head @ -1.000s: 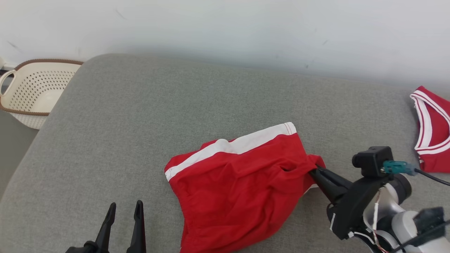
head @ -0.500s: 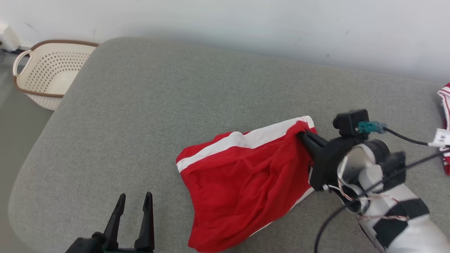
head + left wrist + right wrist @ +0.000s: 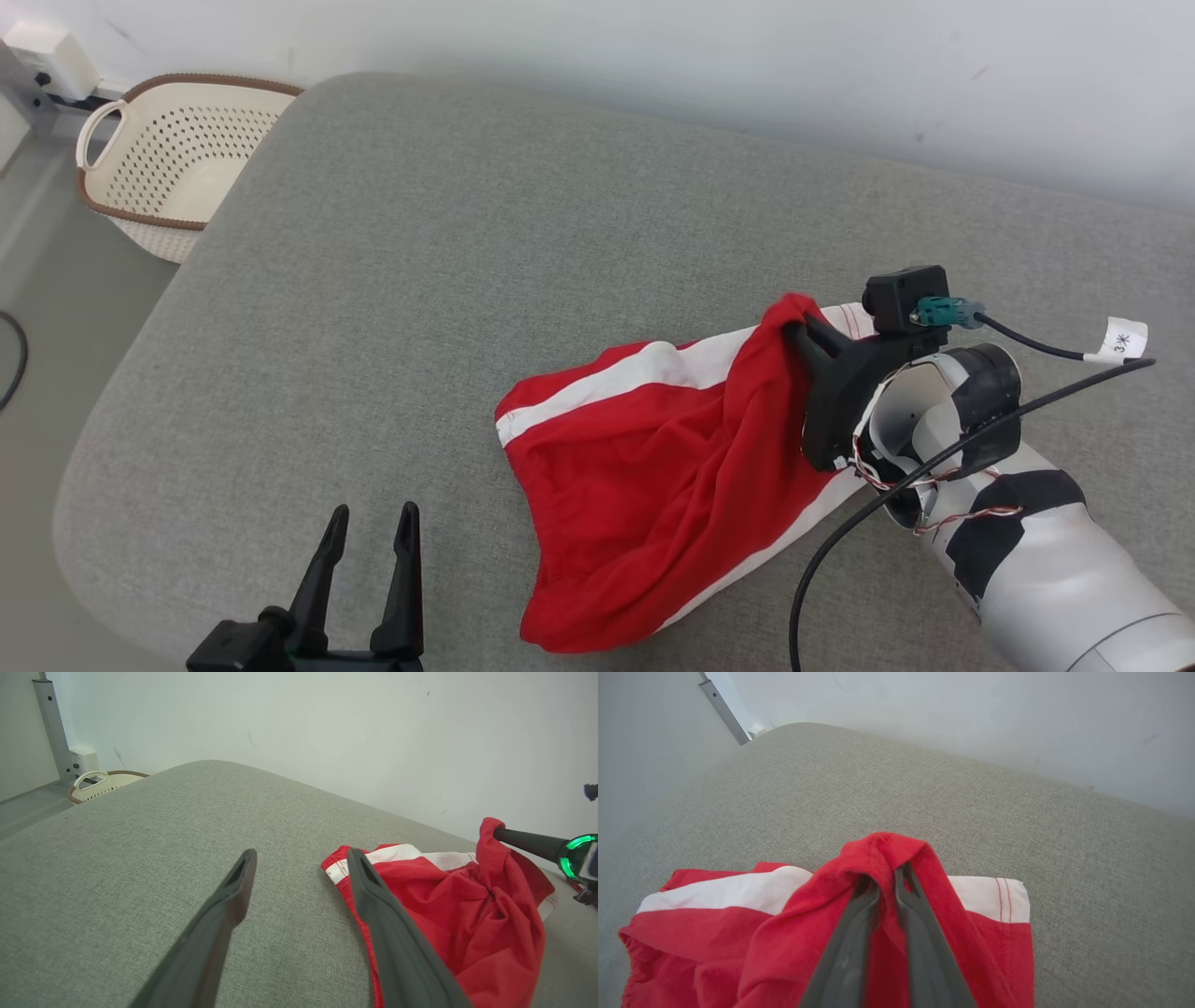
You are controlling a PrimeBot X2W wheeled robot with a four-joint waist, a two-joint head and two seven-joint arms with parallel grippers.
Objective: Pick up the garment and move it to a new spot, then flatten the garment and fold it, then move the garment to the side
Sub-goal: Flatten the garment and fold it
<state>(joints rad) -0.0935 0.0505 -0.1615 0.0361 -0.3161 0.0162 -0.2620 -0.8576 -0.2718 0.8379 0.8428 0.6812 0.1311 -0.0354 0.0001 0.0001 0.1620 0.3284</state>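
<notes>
Garment stretches diagonally, near-left to far-right, far corner pinched in right claw; left claw spread.

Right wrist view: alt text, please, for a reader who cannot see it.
The right gripper is shut on a raised fold of the red garment, which has a white stripe. The rest lies on a grey cushioned surface before a pale wall.

I count one red cloth garment with a white stripe, one grey upholstered cushion and one cream perforated plastic basket with a brown rim. Two dark two-fingered grippers: left gripper and right gripper. Also one thin black cable, one thick black cable and one white paper tag; a dark floor loop is possibly a third cable.
</notes>
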